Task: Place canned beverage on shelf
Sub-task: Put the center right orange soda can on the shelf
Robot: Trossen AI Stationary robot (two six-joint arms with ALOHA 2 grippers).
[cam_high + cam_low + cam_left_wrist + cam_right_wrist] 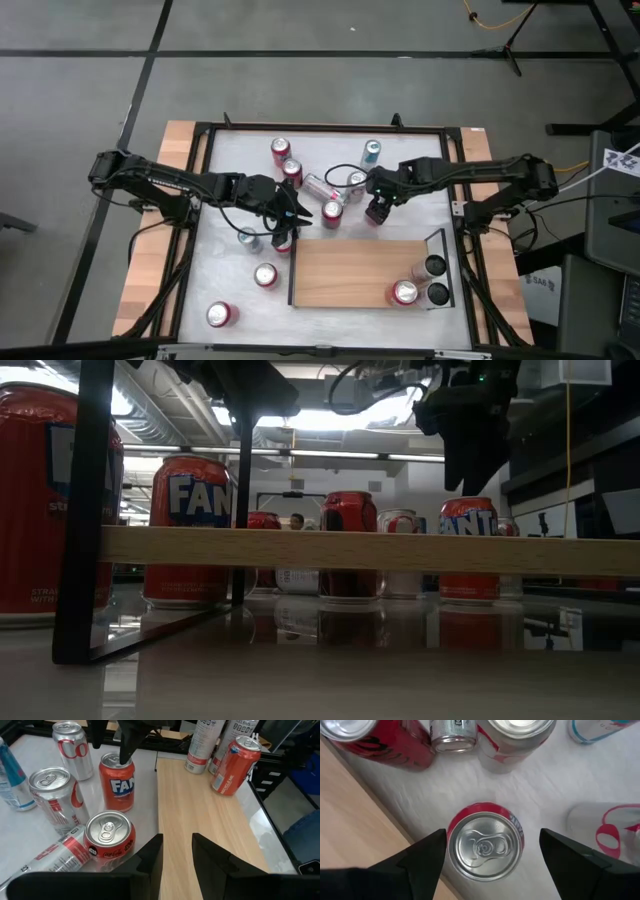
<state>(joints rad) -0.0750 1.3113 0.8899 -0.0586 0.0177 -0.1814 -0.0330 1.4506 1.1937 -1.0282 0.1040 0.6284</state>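
Just off the far long edge of the shelf [355, 272], the right gripper [376, 213] hangs above an upright red Fanta can [485, 846], its two fingers spread wide on either side of the can top and not touching it. The can stands on the white table [225, 285] right beside the board's edge. The left gripper [290, 222] sits near the shelf's far left corner, its fingers [150, 862] only a narrow gap apart with nothing between them. A Coca-Cola can [109, 839] stands just beside it. On the shelf's right end stands a red can [404, 292] next to two dark-topped cans [436, 280]. More cans are scattered over the table behind.
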